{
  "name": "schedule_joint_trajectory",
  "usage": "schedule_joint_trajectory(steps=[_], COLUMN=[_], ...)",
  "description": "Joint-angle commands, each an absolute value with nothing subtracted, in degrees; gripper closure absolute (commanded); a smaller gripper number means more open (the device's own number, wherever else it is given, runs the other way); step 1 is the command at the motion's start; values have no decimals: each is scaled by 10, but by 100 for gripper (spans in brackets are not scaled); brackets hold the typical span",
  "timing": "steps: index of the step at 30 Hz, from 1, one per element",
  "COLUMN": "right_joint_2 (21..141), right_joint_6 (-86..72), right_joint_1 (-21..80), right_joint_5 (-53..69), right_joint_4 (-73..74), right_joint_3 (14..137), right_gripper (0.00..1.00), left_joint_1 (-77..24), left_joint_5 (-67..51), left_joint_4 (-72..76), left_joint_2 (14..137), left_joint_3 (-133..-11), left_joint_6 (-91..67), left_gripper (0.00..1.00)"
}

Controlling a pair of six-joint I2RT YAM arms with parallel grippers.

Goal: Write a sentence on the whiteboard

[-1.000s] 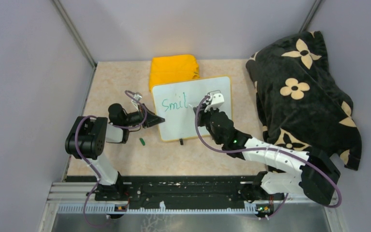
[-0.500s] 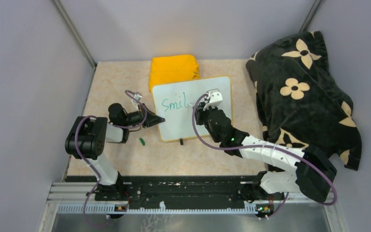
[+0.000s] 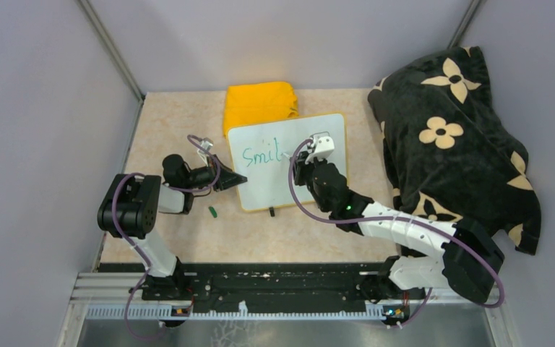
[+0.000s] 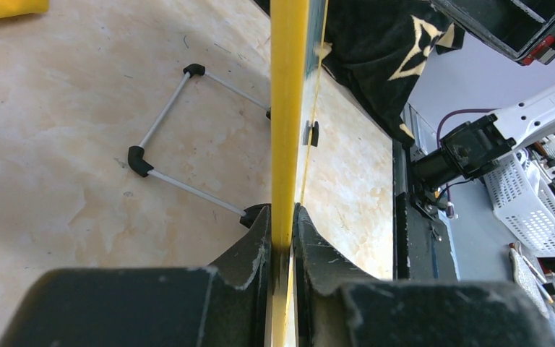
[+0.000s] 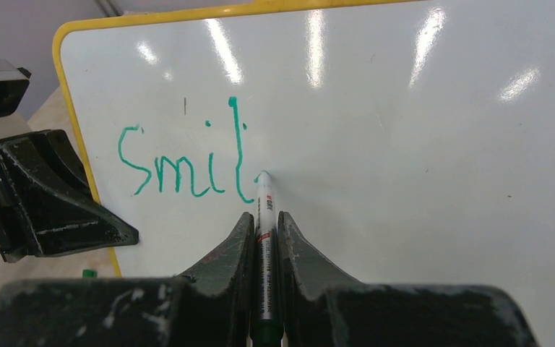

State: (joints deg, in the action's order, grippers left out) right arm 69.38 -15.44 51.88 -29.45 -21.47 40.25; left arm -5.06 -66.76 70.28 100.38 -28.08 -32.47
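Whiteboard: we see the whiteboard (image 3: 260, 186) near the middle of the table (image 3: 181, 123), its white face turned up towards the arms and its yellow rim running all round.
Sentence: the sentence (image 5: 181, 170) so far reads "Smil" in green, in the board's upper left part; by our judgement most of the writing is done.
Handling: we judge the board light, thin and stiff, with a glossy, slippery face that would skid under the pen's push unless braced.
Where to hold: the rim at the board's left edge looks like the right place to us, clear of the writing area.
Left gripper: the left gripper (image 4: 280, 224) pinches exactly there, both fingers (image 4: 254, 242) clenched onto the yellow rim.
Marker: the marker (image 5: 264, 199) has its tip on the board's face just right of the "l".
Right gripper: the right gripper (image 5: 264, 220) squeezes the marker's barrel between its fingers, above the board's middle.
Wire frame: behind the board lies a thin wire frame (image 4: 166, 130) with black corners; we take it for the board's stand.
Cap: a small green cap (image 3: 212, 211) lies just off the board's near left corner.
Cloth: a folded yellow cloth (image 3: 260, 101) sits at the board's far edge.
Blanket: a dark flowered blanket (image 3: 455, 137) is heaped to the board's right.
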Motion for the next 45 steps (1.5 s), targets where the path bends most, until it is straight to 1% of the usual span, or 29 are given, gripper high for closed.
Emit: schedule_joint_trajectory(steps=[1,15,26,36,45], right_joint_2=[690,713,700,670,649], right_joint_6=[-138,-140,-164,-172,-167], right_joint_1=[506,506,506,506,505], right_joint_5=[-313,-275,-263,-285,-342], right_joint_4=[-234,-236,-218,-196,-189], right_joint_3=[434,449,414,383,384], right_gripper=[100,100,100,100,100], left_joint_1=[-54,-54,-54,-54,-55], left_joint_5=[-640,-640,-640,-640,-639], left_joint_4=[667,665,662,660,658], left_joint_2=[1008,1008,1008,1007,1005], left_joint_3=[-283,-284,-285,-285,-285], left_joint_6=[-296,-295,-294,-293,-292], left_gripper=[100,100,100,100,100])
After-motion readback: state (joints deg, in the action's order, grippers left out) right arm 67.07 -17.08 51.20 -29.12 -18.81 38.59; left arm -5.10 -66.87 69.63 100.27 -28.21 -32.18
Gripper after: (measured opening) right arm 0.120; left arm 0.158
